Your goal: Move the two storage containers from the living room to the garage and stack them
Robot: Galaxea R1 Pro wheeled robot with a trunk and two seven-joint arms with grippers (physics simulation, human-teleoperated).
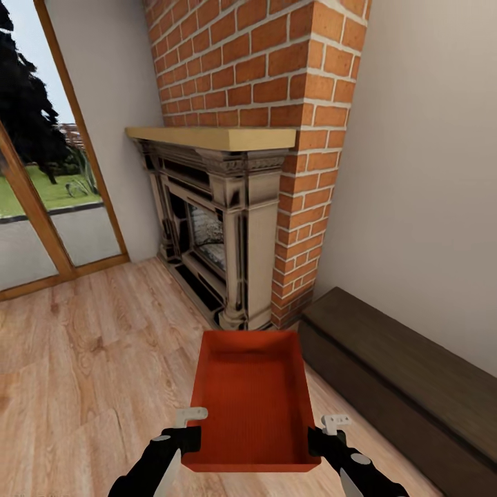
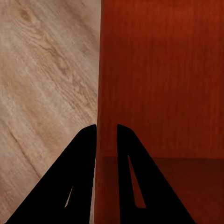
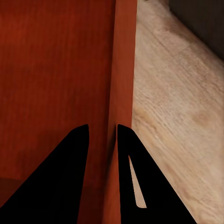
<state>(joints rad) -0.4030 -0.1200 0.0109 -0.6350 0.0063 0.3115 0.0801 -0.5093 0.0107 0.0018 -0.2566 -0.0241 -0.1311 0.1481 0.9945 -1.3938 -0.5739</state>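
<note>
One orange-red open-top storage container (image 1: 248, 400) hangs low in front of me over the light wood plank floor (image 1: 90, 359) of the living room. My left gripper (image 1: 190, 436) is shut on its left wall near the near corner. My right gripper (image 1: 320, 436) is shut on its right wall. In the left wrist view the gripper (image 2: 106, 127) pinches the thin wall of the container (image 2: 158, 84), one finger inside and one outside. The right wrist view shows the same pinch by that gripper (image 3: 102, 127) on the container (image 3: 56, 70). The bin is empty. The garage is out of view.
A brick fireplace (image 1: 228, 235) with a wooden mantel stands straight ahead, just beyond the container. A long dark low cabinet (image 1: 407, 386) runs along the white wall at the right. A glazed wooden-framed door (image 1: 41, 207) is at the left. Open wood floor lies to the left.
</note>
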